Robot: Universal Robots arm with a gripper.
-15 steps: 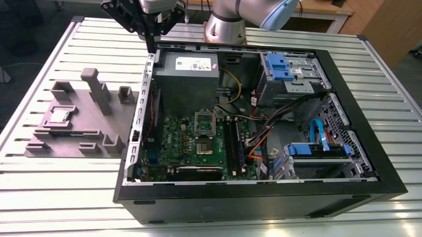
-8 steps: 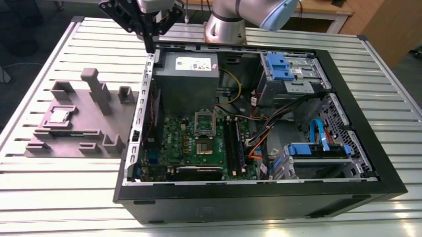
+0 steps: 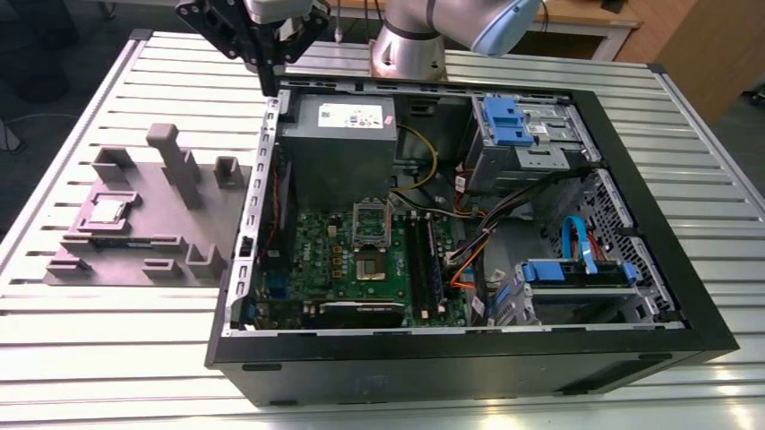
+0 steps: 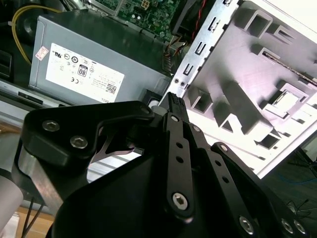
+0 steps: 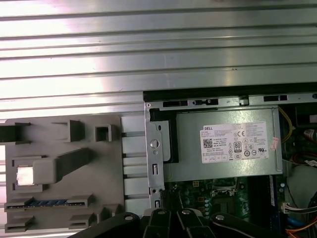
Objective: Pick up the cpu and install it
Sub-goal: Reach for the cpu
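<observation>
Across the whole exterior view, a ribbed aluminium bench (image 3: 96, 358) (image 5: 148, 49), carrying everything else. At its middle, a black desktop computer case (image 3: 478, 358), laid on its side with the panel off and the insides facing up. Toward the exterior view's left, just beside the case, a grey moulded fixture tray (image 3: 120, 258) (image 5: 74, 198) with raised blocks and square recesses. Inside the case, in the corner nearest the arm, a grey boxy metal power supply (image 3: 340, 143) (image 5: 223, 146) (image 4: 89, 59) with a white label. Next to it, further into the case, a green motherboard (image 3: 317, 242), fitted with long black memory sticks (image 3: 428, 260) and a dark square socket (image 3: 371, 266) with a silver frame. Over the case wall beside the power supply, between it and the tray, the black end effector (image 3: 268, 85) (image 4: 176, 101), hanging clear of both, fingers drawn together and gripping nothing. Smallest of all, the small flat square cpu (image 3: 107, 210) (image 5: 26, 175) with its silvery metal top, lying in a square recess of the tray, well apart from the end effector and from the socket.
</observation>
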